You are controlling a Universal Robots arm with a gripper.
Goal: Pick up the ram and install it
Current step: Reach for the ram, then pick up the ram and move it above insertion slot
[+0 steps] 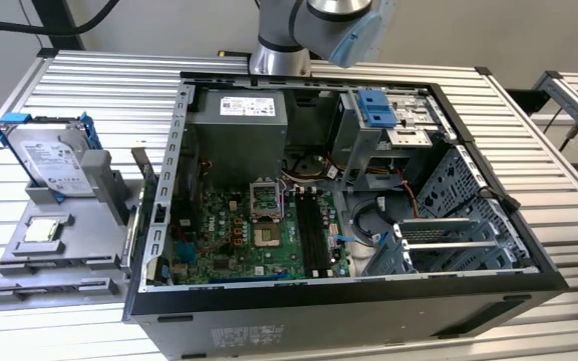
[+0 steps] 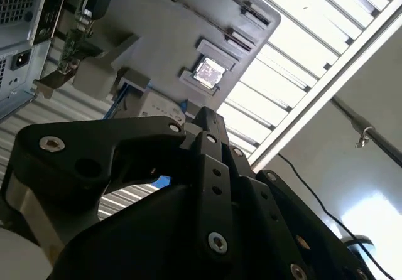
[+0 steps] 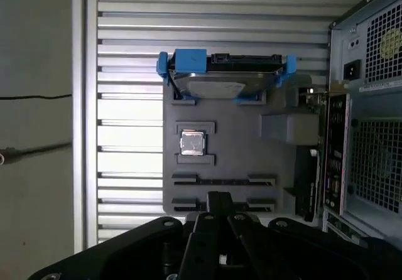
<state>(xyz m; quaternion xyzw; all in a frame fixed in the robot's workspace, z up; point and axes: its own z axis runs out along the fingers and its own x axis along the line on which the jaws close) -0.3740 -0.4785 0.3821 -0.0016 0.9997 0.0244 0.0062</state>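
Grey fixture tray [image 3: 239, 148] holds what we take for the ram [image 3: 233, 181] edge-up, presumably for grasping; gripper [image 3: 217, 196] hovers above, clenched, empty.

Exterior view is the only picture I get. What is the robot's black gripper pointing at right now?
Observer: In the first wrist view the black gripper faces the grey plastic tray, in line with its two long slots.
Operator: Is it holding anything?
Observer: No. In the second wrist view its fingers are shut with nothing between them.
Operator: What's the computer's back like?
Observer: In the first wrist view the grey metal computer case shows perforated vents and a black power socket there.
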